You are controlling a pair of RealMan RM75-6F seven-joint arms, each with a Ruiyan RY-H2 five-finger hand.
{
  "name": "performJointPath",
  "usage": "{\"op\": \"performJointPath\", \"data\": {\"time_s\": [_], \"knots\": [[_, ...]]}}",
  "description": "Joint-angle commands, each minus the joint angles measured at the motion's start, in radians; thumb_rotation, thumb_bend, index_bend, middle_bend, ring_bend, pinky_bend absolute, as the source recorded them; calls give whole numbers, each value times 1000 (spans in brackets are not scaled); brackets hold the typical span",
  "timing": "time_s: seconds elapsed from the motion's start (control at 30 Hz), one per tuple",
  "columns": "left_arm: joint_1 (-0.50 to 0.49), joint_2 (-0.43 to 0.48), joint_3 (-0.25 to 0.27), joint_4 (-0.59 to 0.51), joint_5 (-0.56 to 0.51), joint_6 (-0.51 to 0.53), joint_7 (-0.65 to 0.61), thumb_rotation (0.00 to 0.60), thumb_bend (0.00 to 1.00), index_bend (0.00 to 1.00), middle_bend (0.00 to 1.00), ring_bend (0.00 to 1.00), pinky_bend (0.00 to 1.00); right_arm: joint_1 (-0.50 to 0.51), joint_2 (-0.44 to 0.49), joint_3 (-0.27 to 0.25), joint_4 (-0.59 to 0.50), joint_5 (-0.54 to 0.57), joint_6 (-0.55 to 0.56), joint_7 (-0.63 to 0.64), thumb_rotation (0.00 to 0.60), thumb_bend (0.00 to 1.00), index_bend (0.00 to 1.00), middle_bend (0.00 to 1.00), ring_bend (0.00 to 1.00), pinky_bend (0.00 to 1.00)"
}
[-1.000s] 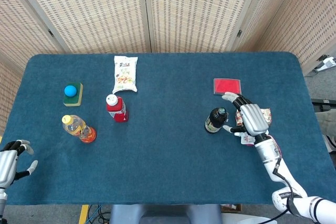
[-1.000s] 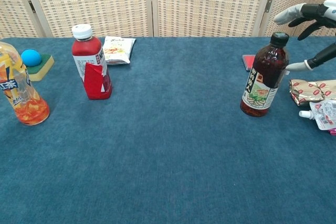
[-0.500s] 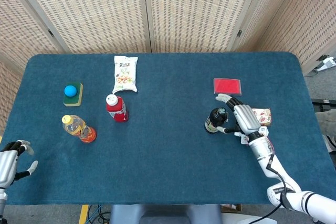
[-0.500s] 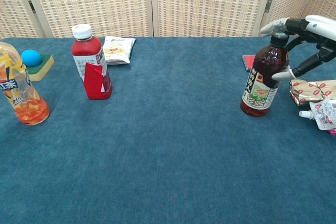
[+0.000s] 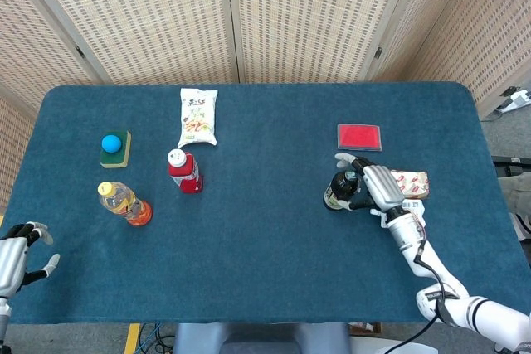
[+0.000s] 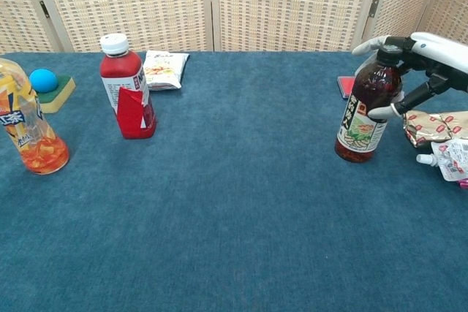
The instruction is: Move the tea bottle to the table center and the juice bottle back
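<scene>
A: Which robot hand is placed for the dark tea bottle [image 6: 367,111]?

B: The right robot hand [image 5: 375,187]. The bottle stands upright on the counter [image 6: 234,210], just to that hand's inner side, toward the counter's middle. Its long axis is vertical, cap up.

A: Is it gripped?

B: Not clearly. In the chest view the fingers [image 6: 374,42] arch over and past the cap, while the thumb tip sits against the bottle's middle. The hand is partly spread around the upper bottle; I judge it a wrap forming, not a firm hold.

A: And the left robot hand [image 5: 18,254]?

B: Well apart, at the counter's near edge, fingers loosely spread, holding nothing.

A: The other bottles?

B: The red-labelled bottle [image 6: 126,95] and the orange bottle [image 6: 29,133] both stand upright far from the right hand, on the left hand's side. Which counts as juice I cannot tell for sure.

A: So the move?

B: Likely closing sideways on the tea bottle, then carrying it further inward.
</scene>
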Motion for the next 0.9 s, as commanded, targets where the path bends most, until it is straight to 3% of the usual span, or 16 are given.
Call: {"op": "performJointPath", "data": {"time_s": [0.03,0.1,0.17,0.47,0.9], "knots": [[0,1,0,-1,0,0,0,600,266,490,323,252,480,3,-6,2,5,5,-1,5,600,38,298,423,338,549],[0,1,0,-1,0,0,0,600,266,490,324,253,480,4,-9,5,10,8,0,7,600,39,360,491,407,643],[0,1,0,-1,0,1,0,600,267,491,324,253,480,6,-16,8,14,10,4,8,600,40,401,526,445,669],[2,6,-1,-7,-1,7,3,600,267,491,324,254,480,18,3,26,-43,4,18,31,600,52,460,578,495,684],[3,13,-2,-8,1,10,0,600,266,491,325,254,480,97,0,99,-141,40,4,-124,600,63,464,580,498,685]]}}
